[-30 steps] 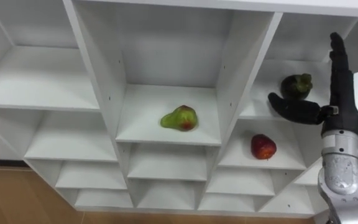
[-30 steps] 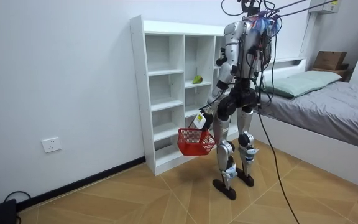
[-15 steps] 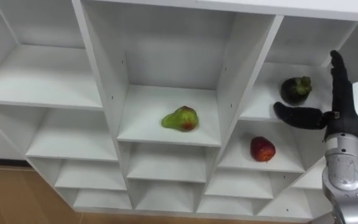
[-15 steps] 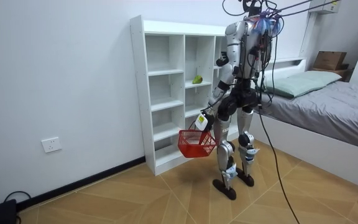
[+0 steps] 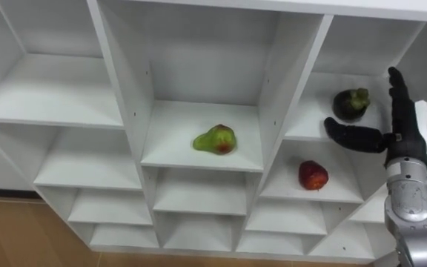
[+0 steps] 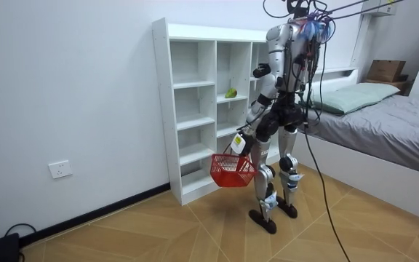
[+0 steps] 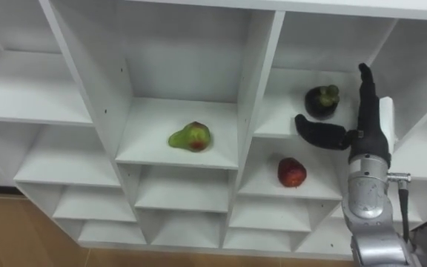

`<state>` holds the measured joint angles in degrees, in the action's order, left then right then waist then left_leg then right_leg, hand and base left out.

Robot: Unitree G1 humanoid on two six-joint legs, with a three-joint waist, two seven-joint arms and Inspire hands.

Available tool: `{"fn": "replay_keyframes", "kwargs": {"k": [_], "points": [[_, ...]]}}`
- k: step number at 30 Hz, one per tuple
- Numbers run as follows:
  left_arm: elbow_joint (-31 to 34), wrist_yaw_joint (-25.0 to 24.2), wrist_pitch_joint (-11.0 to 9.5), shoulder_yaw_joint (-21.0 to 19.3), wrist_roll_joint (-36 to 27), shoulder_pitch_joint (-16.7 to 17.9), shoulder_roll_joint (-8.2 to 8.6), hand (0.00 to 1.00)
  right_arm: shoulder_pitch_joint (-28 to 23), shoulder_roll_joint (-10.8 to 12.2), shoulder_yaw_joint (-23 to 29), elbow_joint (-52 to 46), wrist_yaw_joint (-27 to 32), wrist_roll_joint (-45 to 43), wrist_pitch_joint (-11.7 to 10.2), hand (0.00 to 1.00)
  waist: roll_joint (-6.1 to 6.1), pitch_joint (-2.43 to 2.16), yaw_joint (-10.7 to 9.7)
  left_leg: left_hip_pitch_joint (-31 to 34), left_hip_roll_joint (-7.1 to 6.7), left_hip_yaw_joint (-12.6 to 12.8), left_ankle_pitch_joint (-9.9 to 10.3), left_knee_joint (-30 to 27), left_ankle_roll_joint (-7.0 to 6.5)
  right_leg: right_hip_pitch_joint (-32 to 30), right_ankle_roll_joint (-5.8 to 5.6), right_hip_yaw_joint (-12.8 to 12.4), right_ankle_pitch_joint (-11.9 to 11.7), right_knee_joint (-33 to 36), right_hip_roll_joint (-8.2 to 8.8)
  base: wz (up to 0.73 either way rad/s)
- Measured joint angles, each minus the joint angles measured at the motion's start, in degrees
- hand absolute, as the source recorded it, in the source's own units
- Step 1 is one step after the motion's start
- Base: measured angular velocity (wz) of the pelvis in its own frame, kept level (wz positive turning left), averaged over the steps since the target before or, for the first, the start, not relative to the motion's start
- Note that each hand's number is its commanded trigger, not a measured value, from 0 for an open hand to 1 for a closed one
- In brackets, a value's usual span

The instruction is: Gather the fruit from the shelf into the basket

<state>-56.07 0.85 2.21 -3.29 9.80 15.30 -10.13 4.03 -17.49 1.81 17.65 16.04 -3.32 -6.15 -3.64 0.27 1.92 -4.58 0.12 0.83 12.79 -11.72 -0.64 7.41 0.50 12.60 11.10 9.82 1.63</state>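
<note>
Holds right hand (image 5: 406,137) spread flat, thumb stuck out; finds dark round green-capped fruit (image 5: 349,104) just left of fingers, just above thumb.

The right arm is raised with the forearm reaching forward. The right hand (image 5: 400,133) is flat, fingers straight forward, thumb spread wide to the left. The left hand (image 6: 241,136) hangs low by the thigh, arm down.
</note>
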Motion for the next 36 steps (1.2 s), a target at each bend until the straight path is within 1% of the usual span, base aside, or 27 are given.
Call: {"fn": "replay_keyframes", "kwargs": {"k": [6,9,10,15,17,18,22,26,27,28,29,31,36], "points": [[0.8,-0.4,0.0,-0.1,-0.1,-0.6,-0.01,1.00,1.7,-1.4,0.0,1.8,-3.4,1.1,0.2,0.00,-0.40,-0.11,-0.1,0.0,-0.01,-0.1,0.0,0.0,0.02,0.0,0.00,0.0,0.0,0.0,0.03,0.00],[0.9,-0.5,0.0,-0.1,-0.1,-0.7,-0.01,1.00,1.7,-1.5,0.0,1.8,-5.4,1.2,1.1,0.00,-0.83,-0.34,0.0,-0.1,-0.01,-0.1,0.0,-0.3,0.03,0.0,0.00,0.0,0.0,0.0,0.03,0.00],[0.9,-0.5,0.0,-0.1,-0.2,-0.8,-0.06,1.00,1.7,-1.5,0.0,1.8,-5.9,1.2,1.3,0.00,-1.00,-0.34,0.0,-0.1,0.00,-0.1,0.0,-0.4,0.03,0.0,0.00,0.0,0.0,0.0,0.04,0.00],[0.9,-0.4,0.0,-0.1,-0.3,-0.8,-0.14,1.00,1.7,-1.6,-0.1,1.8,-8.1,1.2,2.0,0.00,-1.11,-0.20,0.2,-0.3,0.01,-0.4,0.0,-0.5,0.03,0.3,0.01,0.0,0.0,0.0,0.02,0.00],[0.9,-0.4,0.0,-0.1,-0.3,-0.8,-0.23,1.00,1.8,-1.6,-0.2,1.9,-9.2,1.3,2.0,0.00,-1.19,0.03,0.2,-0.5,0.02,-0.5,-0.1,-0.4,0.06,0.4,0.04,0.0,0.0,0.0,-0.03,0.00],[0.9,-0.4,0.0,-0.1,-0.2,-0.8,-0.32,1.00,1.8,-1.8,-0.5,2.0,-9.6,1.2,2.0,0.00,-1.17,0.25,0.3,-0.5,0.03,-0.6,-0.1,0.0,0.10,0.5,0.04,0.0,0.0,0.0,-0.05,0.00],[0.9,-0.4,0.1,-0.1,-0.2,-0.8,-0.58,1.00,1.9,-3.0,-0.5,2.0,-11.7,1.0,2.6,0.00,-1.63,0.23,1.0,-0.5,0.02,-0.6,-0.1,0.1,0.15,0.5,0.05,0.0,0.0,-0.1,-0.08,0.00],[0.9,-0.4,0.4,-0.1,-0.2,-0.8,-0.74,1.00,1.9,-3.2,-0.5,2.1,-12.1,1.0,2.6,0.00,-1.95,0.19,1.4,-0.5,-0.01,-0.6,-0.1,0.0,0.15,0.5,0.05,0.0,0.0,-0.2,-0.09,0.00],[0.9,-0.4,0.4,0.0,-0.2,-0.7,-0.86,1.00,1.9,-3.2,-0.5,2.3,-12.4,1.0,2.6,0.38,-2.03,0.15,1.4,-0.5,0.00,-0.6,-0.1,0.0,0.16,0.5,0.05,0.0,0.0,-0.2,-0.10,0.00],[0.9,-0.4,0.4,0.0,-0.1,-0.6,-0.93,1.00,1.9,-3.3,-0.5,2.4,-12.8,1.0,2.6,0.62,-2.10,0.11,1.4,-0.5,0.00,-0.6,-0.1,-0.1,0.16,0.5,0.05,0.0,0.0,-0.1,-0.11,0.00],[0.9,-0.4,0.4,0.1,-0.1,-0.6,-0.96,1.00,1.9,-3.4,-0.5,2.4,-13.1,1.0,2.6,1.00,-2.11,0.10,1.4,-0.5,0.00,-0.6,-0.1,-0.1,0.15,0.5,0.05,0.0,0.0,-0.1,-0.12,0.00],[0.9,-0.4,0.4,0.1,-0.2,-0.6,-1.07,1.00,1.9,-3.4,-0.5,2.4,-13.7,1.0,2.6,1.00,-2.14,0.07,1.4,-0.5,0.01,-0.7,-0.1,0.0,0.16,0.5,0.06,0.0,0.0,-0.1,-0.13,0.00],[0.9,-0.4,0.4,0.2,-0.1,-0.5,-1.46,1.00,2.4,-3.9,-0.4,2.4,-13.0,1.0,2.5,1.00,-2.12,-0.01,1.4,-0.5,-0.01,-1.1,-0.1,0.0,0.16,0.7,0.07,0.2,0.0,0.0,-0.18,0.04]]}}
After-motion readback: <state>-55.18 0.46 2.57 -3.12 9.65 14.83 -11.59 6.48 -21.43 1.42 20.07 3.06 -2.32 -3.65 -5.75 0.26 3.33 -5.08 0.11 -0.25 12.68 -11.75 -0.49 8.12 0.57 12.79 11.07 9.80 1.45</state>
